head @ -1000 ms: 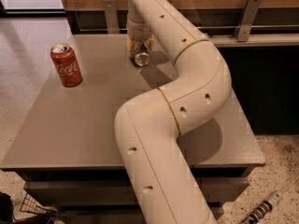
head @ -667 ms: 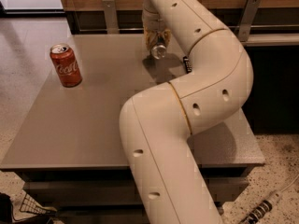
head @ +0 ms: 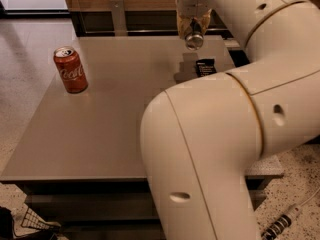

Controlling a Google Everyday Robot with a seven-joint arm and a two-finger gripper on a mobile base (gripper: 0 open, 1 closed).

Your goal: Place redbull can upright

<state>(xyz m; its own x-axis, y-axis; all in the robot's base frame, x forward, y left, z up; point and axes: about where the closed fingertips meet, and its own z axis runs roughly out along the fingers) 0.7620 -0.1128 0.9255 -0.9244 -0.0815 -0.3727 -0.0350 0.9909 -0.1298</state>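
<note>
My gripper (head: 193,28) hangs at the far right of the grey table (head: 115,114), at the end of the big white arm (head: 240,114). It is shut on the redbull can (head: 194,40), of which I see mostly one round silver end facing the camera. The can is held above the table top, with its shadow on the table below. Its blue and silver body is mostly hidden by the fingers.
A red Coca-Cola can (head: 70,70) stands upright at the table's left side. A flat black snack-bar wrapper (head: 205,66) lies just below the gripper, next to the arm. A glass and wood wall with metal posts (head: 118,15) runs behind the table.
The gripper has moved to the right and risen with the can in it. The black wrapper, hidden before, now shows under it. The Coca-Cola can has not moved.
</note>
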